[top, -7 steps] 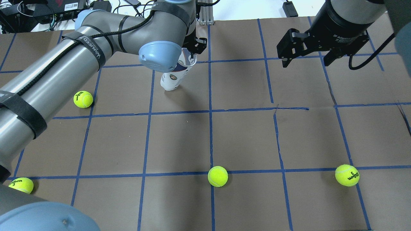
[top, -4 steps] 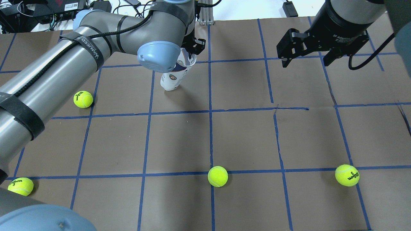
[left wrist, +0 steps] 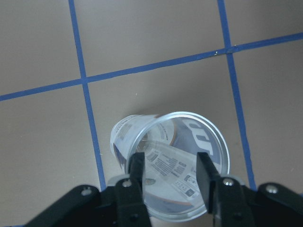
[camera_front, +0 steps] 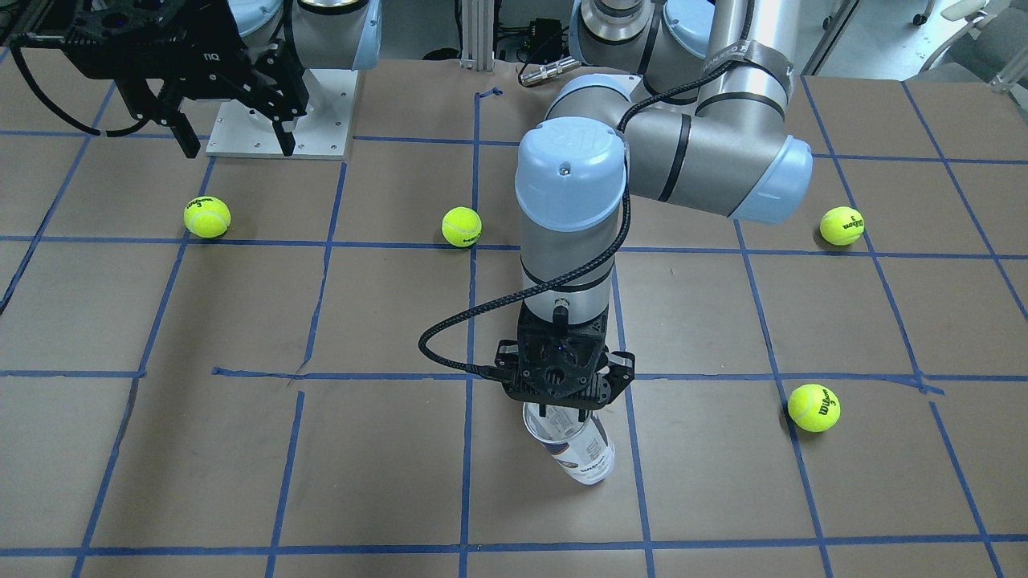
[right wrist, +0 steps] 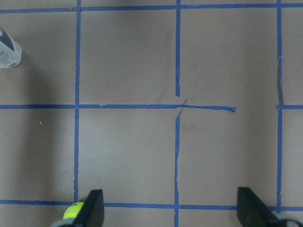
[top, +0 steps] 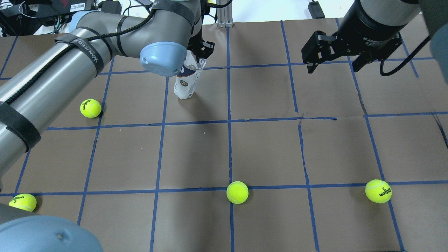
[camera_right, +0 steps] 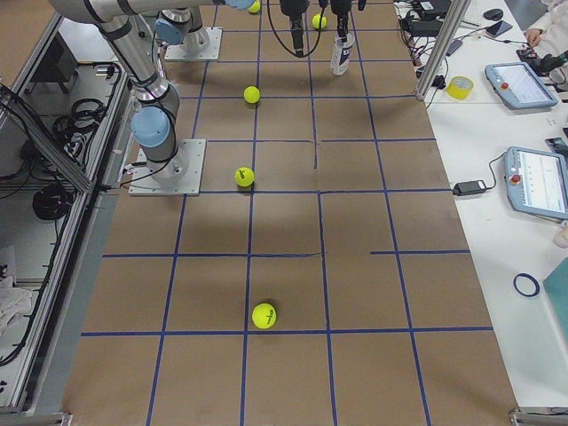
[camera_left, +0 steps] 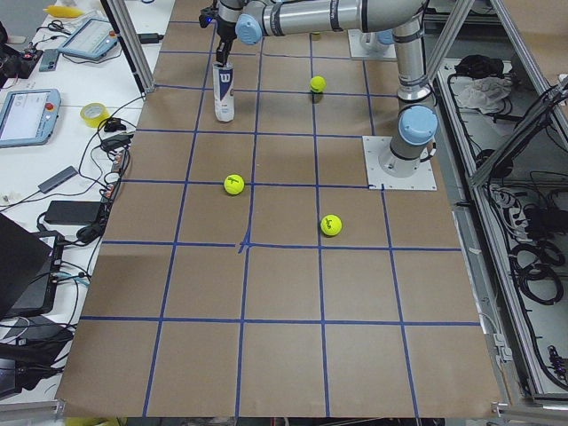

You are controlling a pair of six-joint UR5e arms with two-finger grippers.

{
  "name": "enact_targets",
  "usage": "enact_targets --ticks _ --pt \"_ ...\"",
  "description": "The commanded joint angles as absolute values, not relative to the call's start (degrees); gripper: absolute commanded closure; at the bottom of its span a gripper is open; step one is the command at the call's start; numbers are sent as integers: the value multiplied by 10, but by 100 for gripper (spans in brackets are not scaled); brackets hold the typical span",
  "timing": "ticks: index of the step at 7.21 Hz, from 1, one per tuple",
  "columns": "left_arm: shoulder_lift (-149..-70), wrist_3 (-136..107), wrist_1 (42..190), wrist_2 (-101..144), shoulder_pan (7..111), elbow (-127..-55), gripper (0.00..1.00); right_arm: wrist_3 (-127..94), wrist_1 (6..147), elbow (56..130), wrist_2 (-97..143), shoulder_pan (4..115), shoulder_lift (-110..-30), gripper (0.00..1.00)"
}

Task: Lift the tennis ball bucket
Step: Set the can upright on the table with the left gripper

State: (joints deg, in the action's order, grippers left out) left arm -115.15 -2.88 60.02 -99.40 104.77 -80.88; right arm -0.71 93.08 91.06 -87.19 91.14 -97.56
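Note:
The tennis ball bucket (top: pixel 187 84) is a clear can with a white and navy label. It stands leaning on the brown paper at the far middle-left, mouth up and empty, and shows in the front view (camera_front: pixel 590 461) and the left wrist view (left wrist: pixel 123 137). My left gripper (top: pixel 197 58) points down at a slight tilt onto its mouth. In the left wrist view my left gripper (left wrist: pixel 171 163) has its fingers a short gap apart, dipped inside the rim and clamping nothing I can see. My right gripper (top: pixel 332 68) hangs open and empty at the far right.
Several yellow-green tennis balls lie loose: one left of the bucket (top: pixel 90 108), one near middle (top: pixel 237 192), one near right (top: pixel 378 191), one near left (top: pixel 22 202). Cables and electronics sit beyond the far edge (top: pixel 70 7). Blue tape marks a grid.
My left gripper has moved left, and the bucket's top has gone with it. Its base stayed put, so it now leans less. The right arm has not moved.

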Motion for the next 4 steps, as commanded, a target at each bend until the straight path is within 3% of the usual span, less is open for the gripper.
enact_targets --ticks 1,3,4 --pt "-1150 -19 588 -993 1029 -807 49 -8 931 911 -872 911 -976 0" --pt "-1143 -11 563 -991 1015 -809 45 -8 931 911 -871 911 -976 0" --pt "-1136 -12 562 -989 1015 -809 37 -8 931 911 -871 911 -976 0"
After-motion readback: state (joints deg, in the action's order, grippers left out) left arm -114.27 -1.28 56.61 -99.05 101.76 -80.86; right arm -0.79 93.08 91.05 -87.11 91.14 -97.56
